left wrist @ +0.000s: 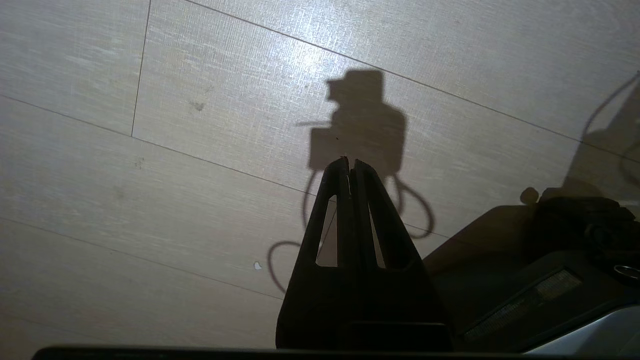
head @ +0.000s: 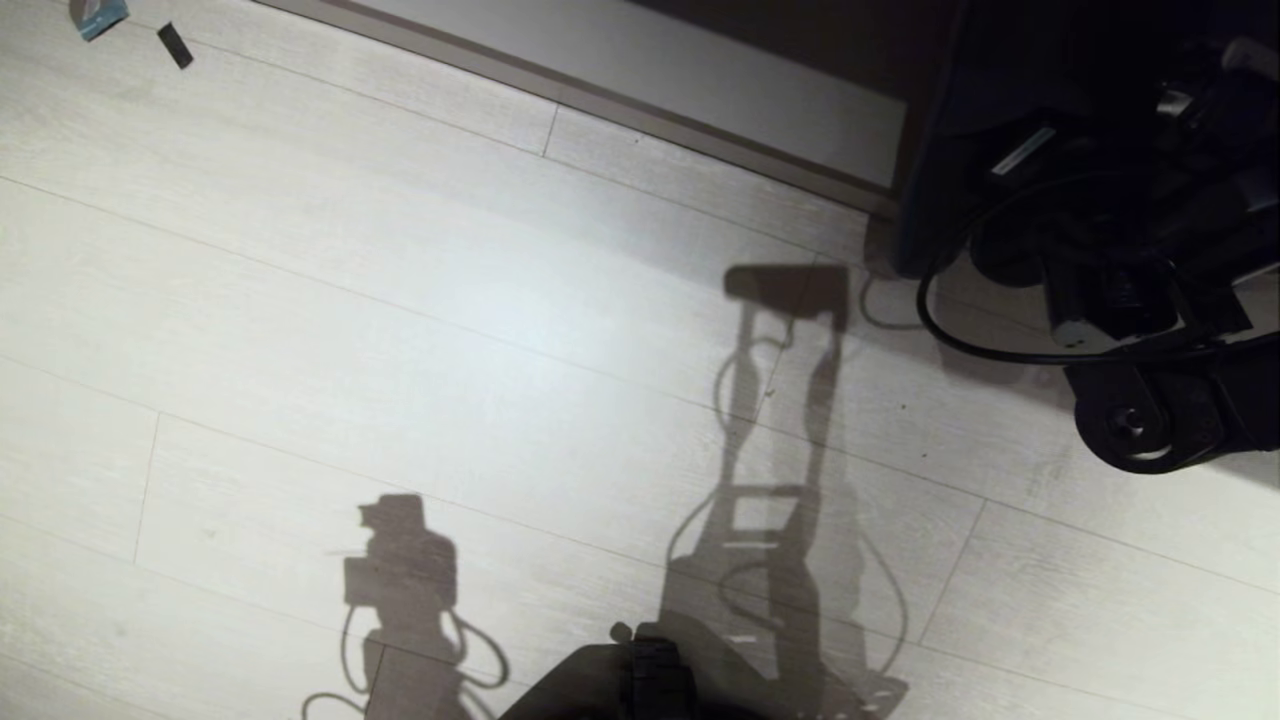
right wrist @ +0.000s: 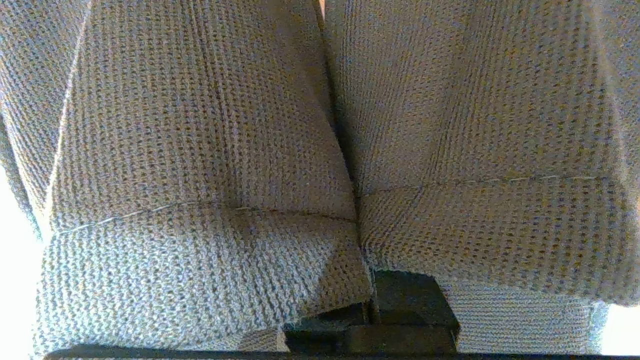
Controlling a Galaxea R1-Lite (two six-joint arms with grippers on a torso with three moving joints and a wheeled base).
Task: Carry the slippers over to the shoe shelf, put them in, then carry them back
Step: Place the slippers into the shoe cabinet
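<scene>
Pale wood-look plank flooring [head: 400,330] fills the head view, crossed by the robot's own shadows, with the grey base of the shoe shelf along the far edge and the robot's own dark right arm and gripper with its cables in the far right corner. The right gripper [right wrist: 371,300] is clamped together on the slippers [right wrist: 200,165]: in its wrist view the two waffle-weave uppers hang side by side directly ahead of the fingers, pinched where their edges meet and filling almost the whole view. The right arm [head: 1150,300] shows at the right edge of the head view, but the slippers cannot be made out there. The left gripper [left wrist: 351,167] is parked over bare floor, fingers together, holding nothing. The shoe shelf is in the head view, along its far edge, and I judge this a carrying leg of the task. Risks noted: the hold is a thin pinch on soft cloth, and a jolt could let one slipper slide free. With the wrist view blocked by cloth, the approach to the shelf would be poorly seen, and a slipper could catch on its edge. A loose cable [head: 960,335] hangs near the right arm and might snag.
</scene>
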